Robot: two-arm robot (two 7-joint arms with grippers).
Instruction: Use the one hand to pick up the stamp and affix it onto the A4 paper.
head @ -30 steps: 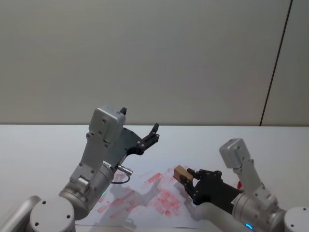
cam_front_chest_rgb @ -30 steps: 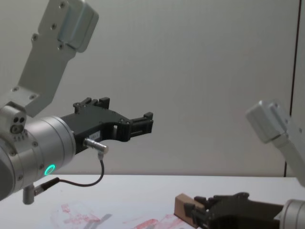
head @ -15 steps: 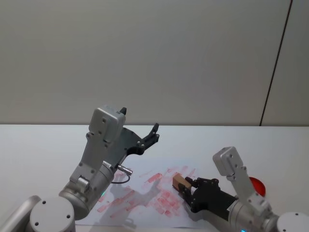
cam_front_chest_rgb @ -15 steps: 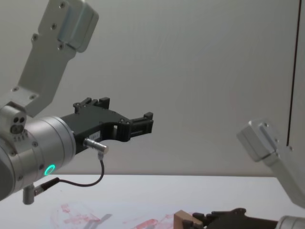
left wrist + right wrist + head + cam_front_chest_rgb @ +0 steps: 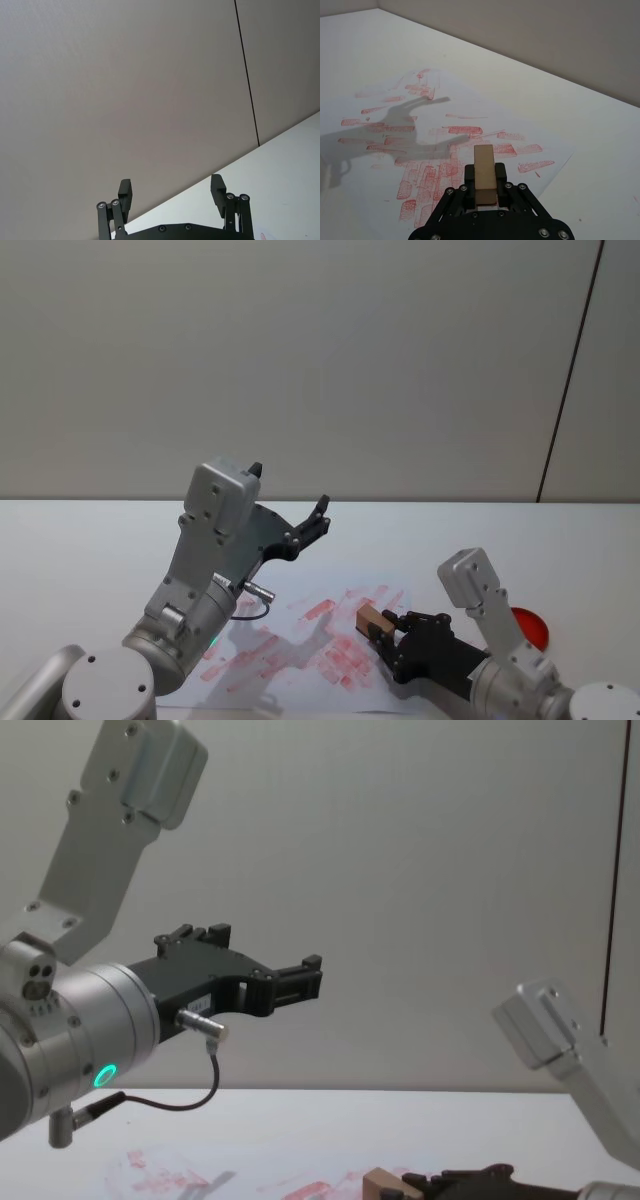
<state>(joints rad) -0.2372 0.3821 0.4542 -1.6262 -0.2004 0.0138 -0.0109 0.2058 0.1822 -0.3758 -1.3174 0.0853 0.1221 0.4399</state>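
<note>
Wooden stamp [image 5: 372, 621], clamped in the right hand [image 5: 389, 629], now sits lower over the red-smeared A4 paper [image 5: 290, 680] than a second ago; pressing appears imminent. Left hand [image 5: 318, 520] hangs raised, fingers apart.

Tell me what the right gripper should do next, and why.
Probably lower straight down and press: the right gripper is shut on the stamp, which seems poised just above the A4 paper among red prints. The left gripper is parked, raised and open.
</note>
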